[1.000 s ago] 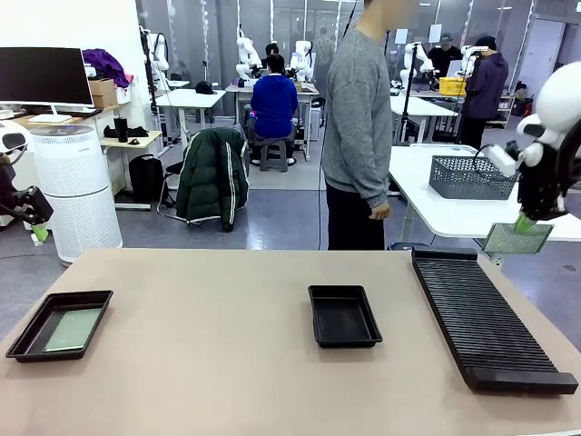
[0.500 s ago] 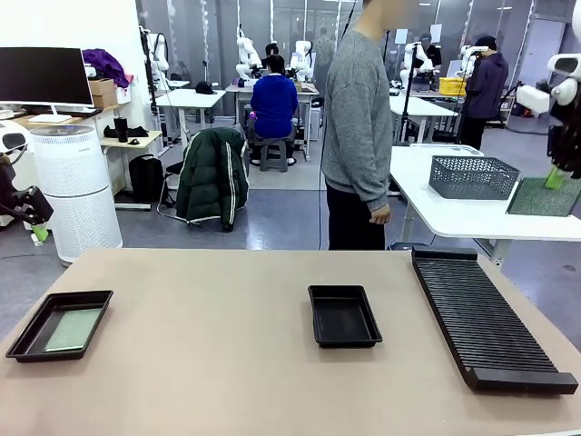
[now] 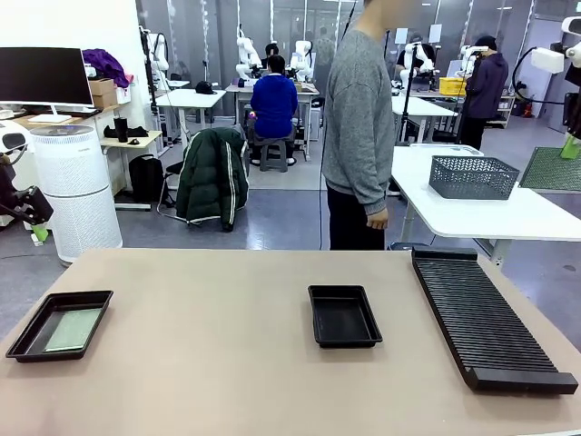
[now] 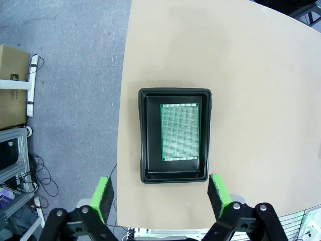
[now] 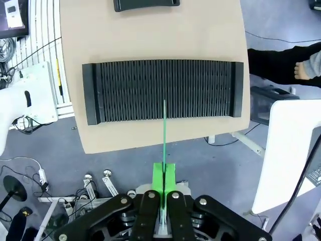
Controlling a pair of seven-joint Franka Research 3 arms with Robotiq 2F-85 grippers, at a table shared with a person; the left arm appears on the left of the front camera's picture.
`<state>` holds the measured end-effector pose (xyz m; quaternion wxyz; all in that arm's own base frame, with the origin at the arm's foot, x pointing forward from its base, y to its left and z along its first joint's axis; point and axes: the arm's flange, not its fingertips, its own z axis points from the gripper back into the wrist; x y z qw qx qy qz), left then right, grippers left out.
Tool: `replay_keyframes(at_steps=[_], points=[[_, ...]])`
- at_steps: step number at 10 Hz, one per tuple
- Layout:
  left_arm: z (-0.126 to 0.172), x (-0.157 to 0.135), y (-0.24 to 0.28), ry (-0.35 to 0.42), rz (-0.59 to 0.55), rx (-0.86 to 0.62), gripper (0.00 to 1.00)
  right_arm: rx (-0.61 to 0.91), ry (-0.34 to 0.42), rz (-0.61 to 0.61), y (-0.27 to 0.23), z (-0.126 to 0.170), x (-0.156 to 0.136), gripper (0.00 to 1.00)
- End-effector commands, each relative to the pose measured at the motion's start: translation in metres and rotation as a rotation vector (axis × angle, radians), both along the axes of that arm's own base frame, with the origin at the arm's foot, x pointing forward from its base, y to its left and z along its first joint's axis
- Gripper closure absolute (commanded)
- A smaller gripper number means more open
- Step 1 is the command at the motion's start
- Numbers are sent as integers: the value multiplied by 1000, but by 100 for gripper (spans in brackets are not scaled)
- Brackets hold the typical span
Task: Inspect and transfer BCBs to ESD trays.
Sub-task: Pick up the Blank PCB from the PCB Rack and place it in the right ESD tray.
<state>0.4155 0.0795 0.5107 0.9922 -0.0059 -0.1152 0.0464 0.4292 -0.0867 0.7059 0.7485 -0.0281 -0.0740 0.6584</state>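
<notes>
right end effector cut by frame edge, held BCB partly cropped

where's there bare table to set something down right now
The widest bare stretch lies between the left ESD tray, which holds a BCB, and the empty middle tray. The strip in front of both is bare too. Room is tightest between the middle tray and the ribbed rack.
</notes>
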Motion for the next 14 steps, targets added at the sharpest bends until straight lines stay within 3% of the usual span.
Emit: replay_keyframes(at_steps=[1, 13, 14], points=[[-3, -1, 1, -12, -1, 2, 0, 2, 1, 2, 1, -4, -1, 100], [-3, -1, 1, -12, -1, 2, 0, 0, 4, 1, 0, -1, 0, 98], [-3, -1, 1, -12, -1, 2, 0, 73, 21, -77, 17, -13, 2, 98]])
